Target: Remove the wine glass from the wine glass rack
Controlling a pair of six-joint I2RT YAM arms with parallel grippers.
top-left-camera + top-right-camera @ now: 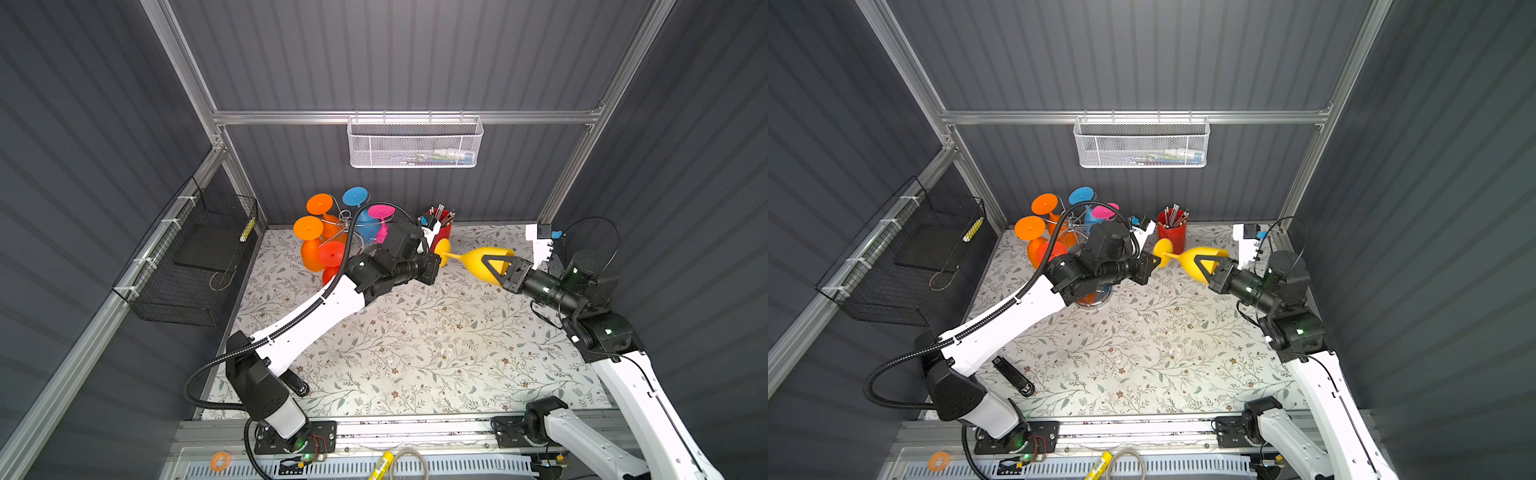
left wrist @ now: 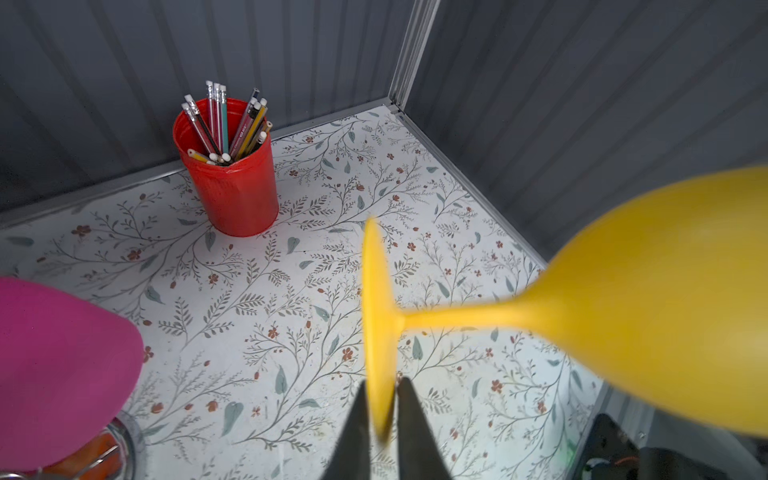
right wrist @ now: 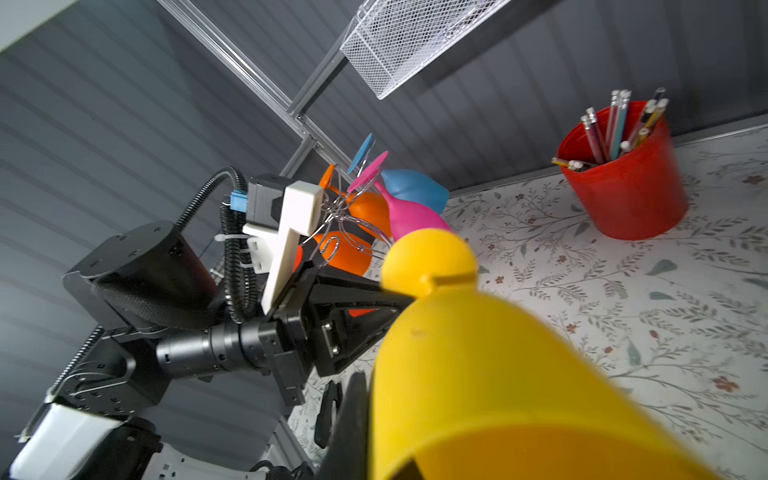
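A yellow wine glass [image 1: 486, 259] [image 1: 1200, 259] hangs level above the floral table, off the wine glass rack [image 1: 345, 220] [image 1: 1073, 222], a chrome wire stand at the back left. Orange, blue, pink and red glasses hang on the rack. My right gripper [image 1: 496, 266] [image 3: 374, 436] is shut on the bowl's rim, one finger inside and one outside. My left gripper [image 1: 440, 259] [image 2: 382, 395] straddles the edge of the glass's round foot. Its fingers stand slightly apart, with a thin dark gap beside the foot. The yellow glass [image 2: 623, 299] is blurred in the left wrist view.
A red cup of pencils [image 1: 1172, 232] [image 2: 230, 183] stands just behind the glass's foot. A white mesh basket [image 1: 415, 143] hangs on the back wall and a black wire basket [image 1: 191, 257] on the left wall. A black stapler [image 1: 1013, 376] lies near the left arm's base.
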